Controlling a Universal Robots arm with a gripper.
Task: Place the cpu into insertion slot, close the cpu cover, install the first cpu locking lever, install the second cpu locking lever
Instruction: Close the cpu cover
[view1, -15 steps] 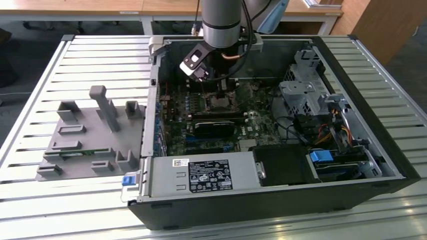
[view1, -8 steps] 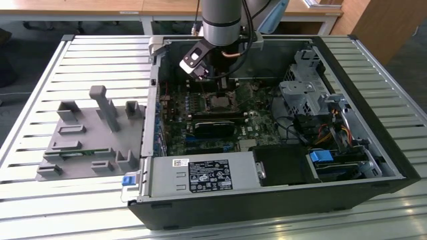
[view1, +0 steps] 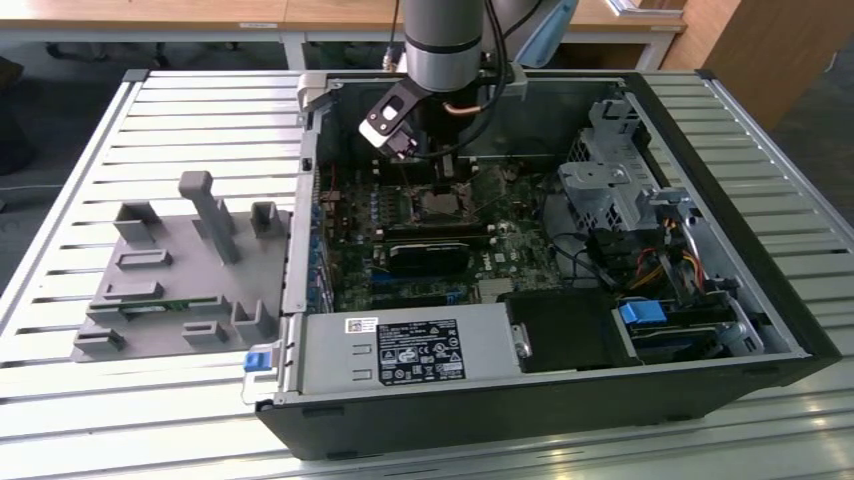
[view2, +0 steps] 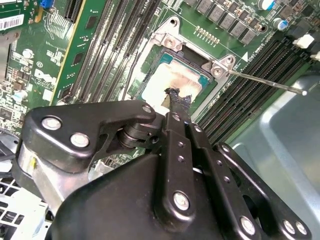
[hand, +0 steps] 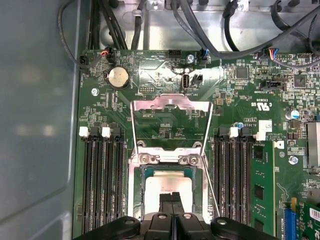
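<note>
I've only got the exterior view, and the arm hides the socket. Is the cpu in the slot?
Observer: Yes. In both wrist views the cpu lies flat in the slot.
Operator: And the cover?
Observer: Open. In the first wrist view the cover stands hinged back off the slot, with the board showing through its window.
Operator: Gripper?
Observer: In the second wrist view the gripper is shut, right over the cpu.

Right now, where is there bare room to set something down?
Free: the slatted table between the grey fixture and the far edge, and the near strip before the fixture. Crowded inside the computer case, around the gripper.
</note>
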